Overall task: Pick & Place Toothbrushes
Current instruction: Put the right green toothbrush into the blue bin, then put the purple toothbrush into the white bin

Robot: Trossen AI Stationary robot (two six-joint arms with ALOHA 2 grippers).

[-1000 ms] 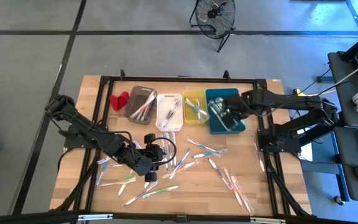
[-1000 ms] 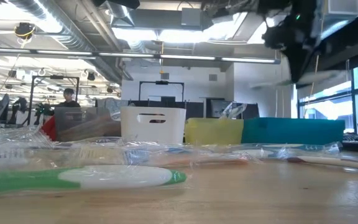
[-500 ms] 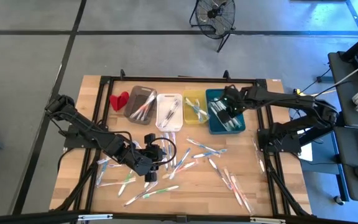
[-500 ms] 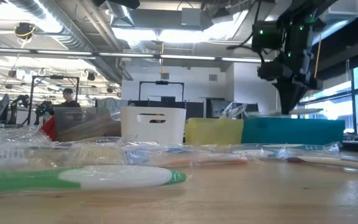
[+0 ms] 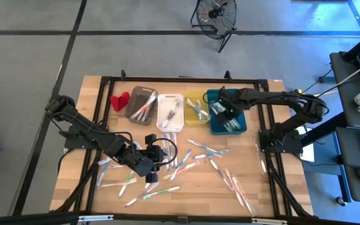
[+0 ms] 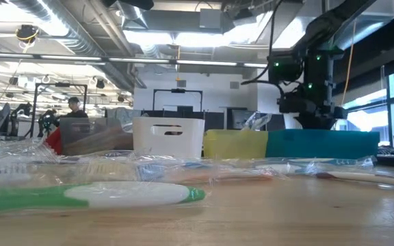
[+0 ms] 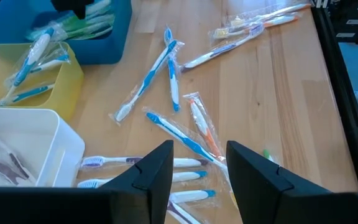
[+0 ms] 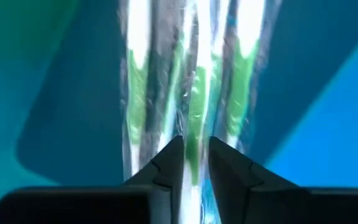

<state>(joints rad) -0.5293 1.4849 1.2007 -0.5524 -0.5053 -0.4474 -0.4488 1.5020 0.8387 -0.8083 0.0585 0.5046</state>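
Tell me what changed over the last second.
The right gripper swung leftward over the teal bin and came down into it, above the green toothbrushes lying there; its fingers have started to part. The left gripper, the other bins and the scattered toothbrushes stayed put.

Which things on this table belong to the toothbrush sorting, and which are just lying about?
Part of the job:
- loose toothbrushes scattered on the table
- green toothbrushes in the teal bin
- grey bin, white bin, yellow bin
- right gripper low in the teal bin
- left gripper over the loose brushes

Lying about:
- red object
- fan on the floor
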